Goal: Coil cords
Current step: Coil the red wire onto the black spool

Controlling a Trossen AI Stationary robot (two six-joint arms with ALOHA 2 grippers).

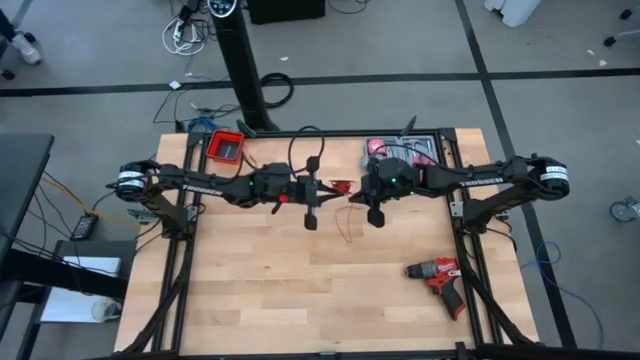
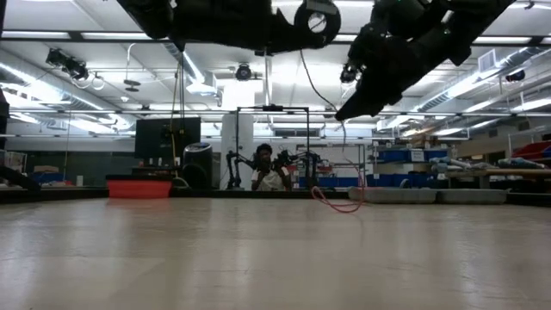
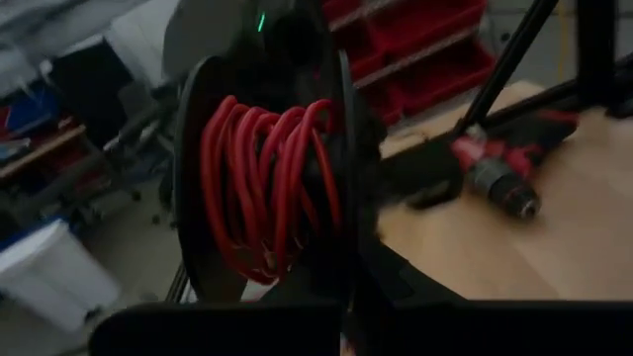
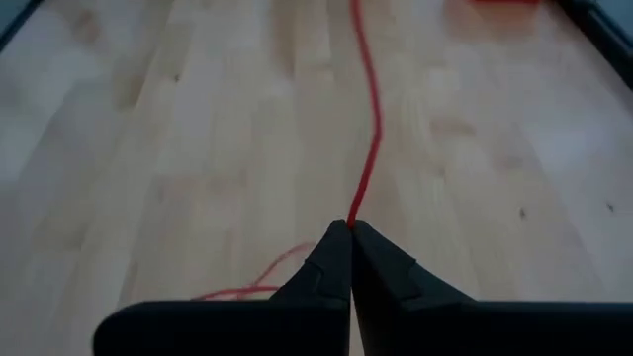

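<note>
Cords [image 3: 265, 188]: red wire, part-wound on a spool at the left end effector [image 1: 310, 215], held above the counter [image 1: 260, 290]; its grip cannot be told. Right end effector [image 4: 348, 259]: closed on the free strand, which runs ahead toward the left arm, slack trailing below.

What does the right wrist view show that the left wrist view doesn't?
Only the right wrist view shows the right gripper with its jaws shut on the red cord, which runs in a loose curve away from it, and a slack loop lying on the table. Only the left wrist view shows the cord wound into a coil, plus the drill. Both show red cord and the wooden tabletop.
</note>
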